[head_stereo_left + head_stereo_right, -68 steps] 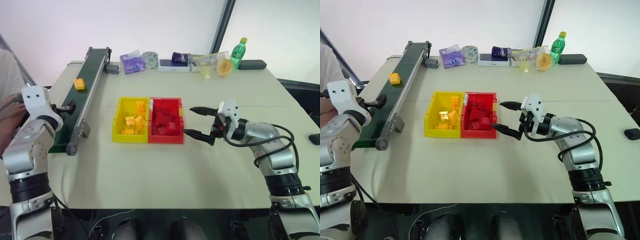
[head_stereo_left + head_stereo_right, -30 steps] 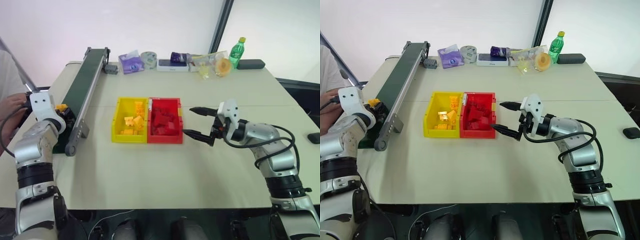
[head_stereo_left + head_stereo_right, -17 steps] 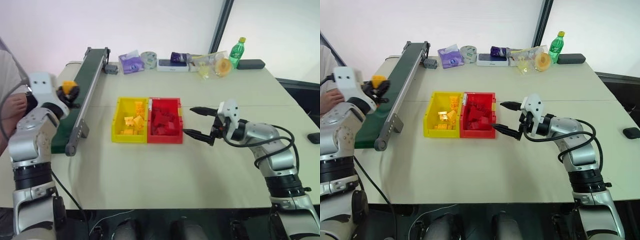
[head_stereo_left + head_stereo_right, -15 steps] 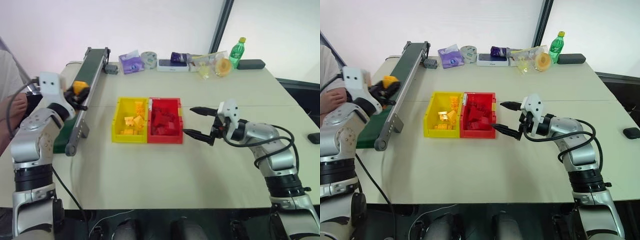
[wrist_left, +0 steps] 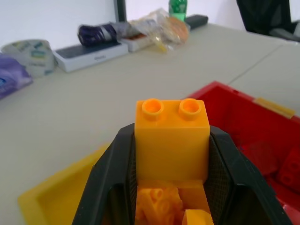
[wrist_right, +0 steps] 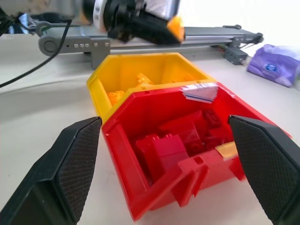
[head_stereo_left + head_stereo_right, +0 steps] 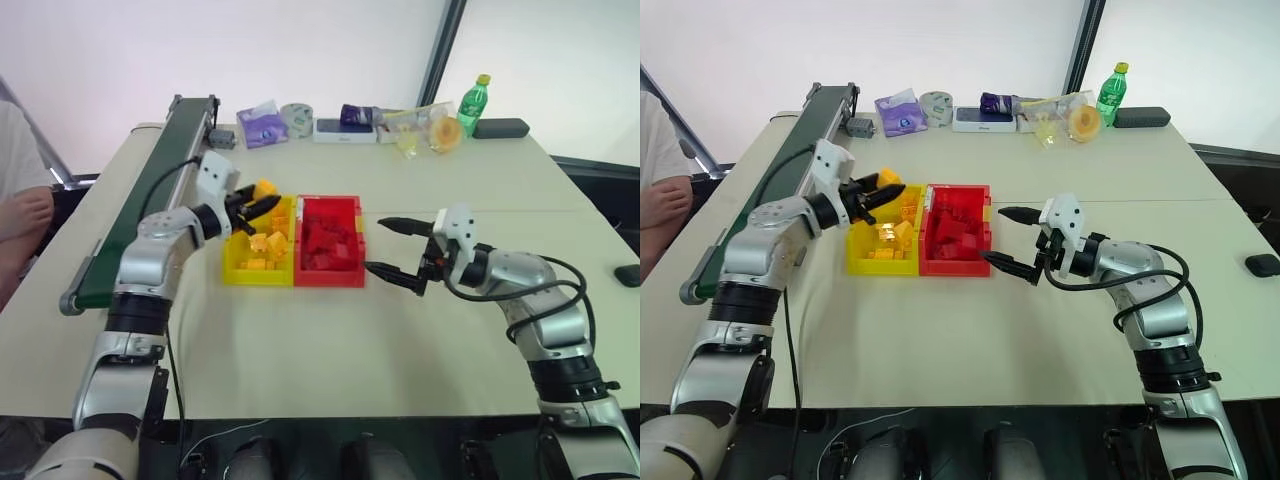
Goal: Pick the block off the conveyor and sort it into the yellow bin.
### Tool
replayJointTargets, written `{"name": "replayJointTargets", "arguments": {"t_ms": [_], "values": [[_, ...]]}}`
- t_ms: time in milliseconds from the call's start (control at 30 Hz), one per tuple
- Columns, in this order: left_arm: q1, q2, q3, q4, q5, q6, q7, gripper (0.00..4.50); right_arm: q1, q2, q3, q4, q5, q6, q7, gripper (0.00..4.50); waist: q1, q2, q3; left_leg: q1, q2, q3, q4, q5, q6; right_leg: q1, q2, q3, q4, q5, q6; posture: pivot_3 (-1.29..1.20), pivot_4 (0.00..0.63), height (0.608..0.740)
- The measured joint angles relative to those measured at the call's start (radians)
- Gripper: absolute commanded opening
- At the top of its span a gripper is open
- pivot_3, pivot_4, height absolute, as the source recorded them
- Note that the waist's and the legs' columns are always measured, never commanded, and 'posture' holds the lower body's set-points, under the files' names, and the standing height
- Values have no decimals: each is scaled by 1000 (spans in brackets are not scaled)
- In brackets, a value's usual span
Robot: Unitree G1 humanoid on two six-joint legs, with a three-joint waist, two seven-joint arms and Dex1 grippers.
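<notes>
Left gripper is clamped on the block, holding it above the far left corner of the yellow bin. From the head cameras I just get an orange blob between the black fingers. Left wrist view is much clearer: block upright, two studs on top, both pads flat on its sides, yellow bin wall and loose yellow bricks directly below it, red bin off to one side.

Right gripper is spread wide with nothing in it, pointing at the red bin from just beside its right-hand edge, not touching. Right wrist view looks between its two fingers straight into the red bin, where I can make out red bricks. Same view also catches the left gripper with the block over the yellow bin's far rim, blurred, and the conveyor behind it. Head view cannot give me that angle.

The two bins sit side by side and touching, yellow on the left, mid-table. Conveyor runs along the left edge of the table, belt bare as far as I can see.

Head cameras only: a person's arm at the far left, past the conveyor. Far edge of the table has a green bottle, a roll of tape, a purple packet and some bags; left wrist view picks up the same clutter, blurred
</notes>
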Motion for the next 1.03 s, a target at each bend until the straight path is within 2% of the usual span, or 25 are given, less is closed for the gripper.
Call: {"name": "replayJointTargets", "arguments": {"t_ms": [33, 233, 267, 433, 567, 667, 767, 1033], "values": [[0, 0, -2, 11, 6, -9, -4, 1300, 11, 0, 0, -12, 0, 4, -5, 4500, -1, 0, 0, 0, 0, 0, 0, 0, 0, 0, 0, 0, 0, 0, 0, 0, 150, 740], [-3, 3, 8, 53, 18, -30, -21, 4289, 41, -2, -4, -45, 1, 9, -28, 4500, 3, 0, 0, 0, 0, 0, 1, 0, 0, 0, 0, 0, 1, 0, 0, 0, 150, 740], [-4, 4, 11, 53, 18, -30, -23, 4456, 41, -2, -4, -46, 1, 9, -30, 4500, 5, 0, 0, 0, 0, 0, 1, 0, 0, 0, 0, 0, 1, 0, 0, 0, 150, 740], [12, 45, 22, 9, 17, -28, -44, 4456, 38, -4, -4, -45, 1, 8, -31, 4500, 4, 0, 0, 0, 0, 0, 1, 0, 0, 0, 0, 0, 1, 0, 0, 0, 150, 740], [80, 104, 96, -104, -30, -1, -60, 4456, 27, -5, -4, -36, 1, 6, -25, 4500, -2, 0, 0, 0, 1, -1, 0, 0, 0, 0, 0, 1, 1, 0, 0, 0, 150, 740], [165, 181, 196, -200, -95, 93, -42, 4456, 15, -22, -4, -19, 0, 4, -8, 4500, -3, 0, 0, 0, 1, -1, 0, 0, 0, 0, 0, 1, 1, 0, 0, 0, 150, 740], [252, 266, 256, -274, -114, 112, -56, 4456, 15, -40, -17, -7, 1, 2, 8, 4500, 0, 0, 0, 0, 1, -1, 0, 0, 0, 0, 0, 1, 1, 0, 0, 0, 150, 740], [539, 366, 484, -413, -191, 148, -101, 4456, 49, -104, -51, 11, 1, -2, 57, 4500, 0, 1, 0, 0, 0, -2, -1, -1, 1, 0, -2, 1, 1, 0, 0, 0, 150, 740]]}}
